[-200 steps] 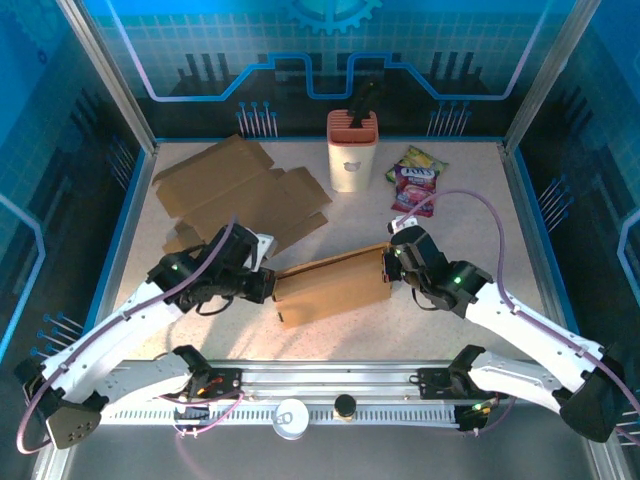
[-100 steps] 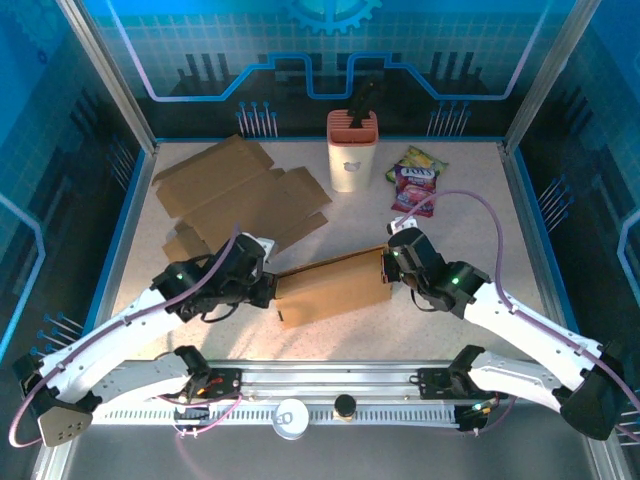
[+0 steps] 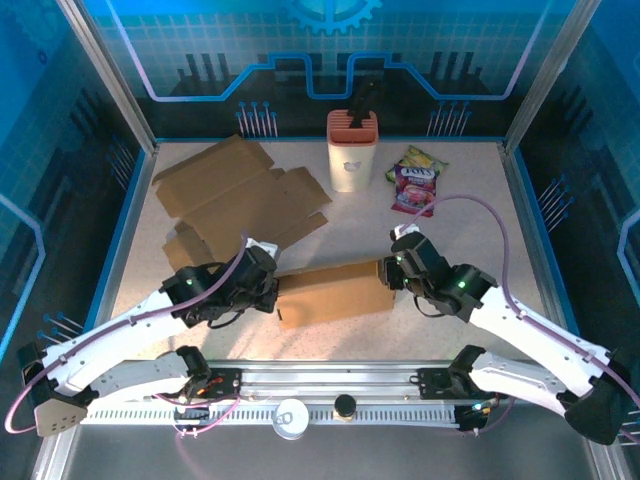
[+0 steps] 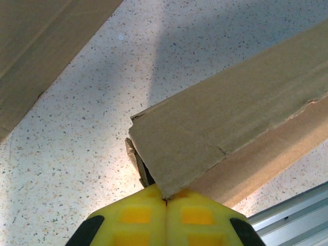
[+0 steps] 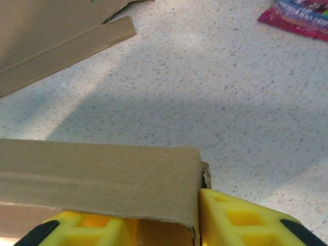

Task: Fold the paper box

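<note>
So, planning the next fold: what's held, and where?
Left hand pinches the brown cardboard box by a left-end corner; right hand, open, straddles its other end.

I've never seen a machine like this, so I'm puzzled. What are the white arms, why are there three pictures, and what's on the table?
Those are two robot arms, a left arm and a right arm, each ending in a two-finger gripper, like a pincer hand. The big picture looks down from above. The other two come from small cameras on the wrists, so the yellow blocks there are fingers. Between the arms lies a brown paper box they should fold. The left gripper is shut right at one box corner; the right gripper is open around the other end. The speckled table also holds flat cardboard, a cream holder and snack packets.
</note>
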Controlling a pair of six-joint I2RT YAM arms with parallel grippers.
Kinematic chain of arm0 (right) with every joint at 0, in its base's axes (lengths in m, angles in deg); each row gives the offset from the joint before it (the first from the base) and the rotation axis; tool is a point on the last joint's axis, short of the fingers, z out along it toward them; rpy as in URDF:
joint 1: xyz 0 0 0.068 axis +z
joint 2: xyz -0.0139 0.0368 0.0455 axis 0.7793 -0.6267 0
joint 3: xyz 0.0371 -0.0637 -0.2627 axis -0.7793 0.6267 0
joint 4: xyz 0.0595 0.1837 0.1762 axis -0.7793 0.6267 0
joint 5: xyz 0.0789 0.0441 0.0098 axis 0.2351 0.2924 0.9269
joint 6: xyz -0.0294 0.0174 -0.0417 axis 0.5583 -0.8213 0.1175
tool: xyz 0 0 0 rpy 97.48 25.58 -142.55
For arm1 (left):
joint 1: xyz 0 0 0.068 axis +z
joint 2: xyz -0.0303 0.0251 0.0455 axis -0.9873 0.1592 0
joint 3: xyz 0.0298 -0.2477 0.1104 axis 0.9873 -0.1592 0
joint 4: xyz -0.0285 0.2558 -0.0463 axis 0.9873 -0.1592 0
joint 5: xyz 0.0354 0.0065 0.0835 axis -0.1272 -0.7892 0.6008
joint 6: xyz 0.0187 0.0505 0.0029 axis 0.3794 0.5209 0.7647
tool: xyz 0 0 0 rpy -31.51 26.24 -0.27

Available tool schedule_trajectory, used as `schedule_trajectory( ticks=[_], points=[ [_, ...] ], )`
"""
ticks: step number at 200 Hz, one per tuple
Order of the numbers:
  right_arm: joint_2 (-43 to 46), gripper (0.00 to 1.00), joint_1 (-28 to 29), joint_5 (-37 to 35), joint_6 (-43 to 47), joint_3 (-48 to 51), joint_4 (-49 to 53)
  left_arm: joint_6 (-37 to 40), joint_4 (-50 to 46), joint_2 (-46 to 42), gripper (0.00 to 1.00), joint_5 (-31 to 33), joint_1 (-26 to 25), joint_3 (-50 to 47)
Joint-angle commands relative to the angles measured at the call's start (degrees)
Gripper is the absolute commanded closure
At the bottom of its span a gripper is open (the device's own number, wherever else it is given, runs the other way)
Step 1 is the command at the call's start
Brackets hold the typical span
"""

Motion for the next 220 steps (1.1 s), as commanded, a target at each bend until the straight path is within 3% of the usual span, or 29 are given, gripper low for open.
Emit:
schedule_trajectory(
  ticks=[1,53,106,151,185,220],
  points=[
    [1.1,0.56,0.14,4.16,-2.92,-2.0,4.41,-2.59,-2.37,0.41,1.0,1.73,-1.18,-1.4],
    [3.45,0.4,-1.02,4.58,-6.98,-3.38,8.3,-4.74,-2.62,0.24,1.0,4.87,-2.98,-1.28],
    [7.48,0.31,-2.9,4.9,-14.27,-3.3,10.59,-7.56,-0.73,-0.85,1.0,9.37,-5.92,-2.56],
    [18.16,0.23,-3.28,8.6,-35.49,2.75,4.44,-8.85,0.08,-1.49,1.0,12.39,-8.52,-3.27],
    [19.64,0.22,-2.97,14.72,-55.67,9.74,-3.89,-9.6,0.66,-1.35,1.0,14.46,-10.31,-3.62],
    [21.32,0.13,-2.66,13.39,-65.05,11.13,-6.29,-9.69,1.46,-1.08,1.0,15.77,-11.43,-4.15]
  ],
)
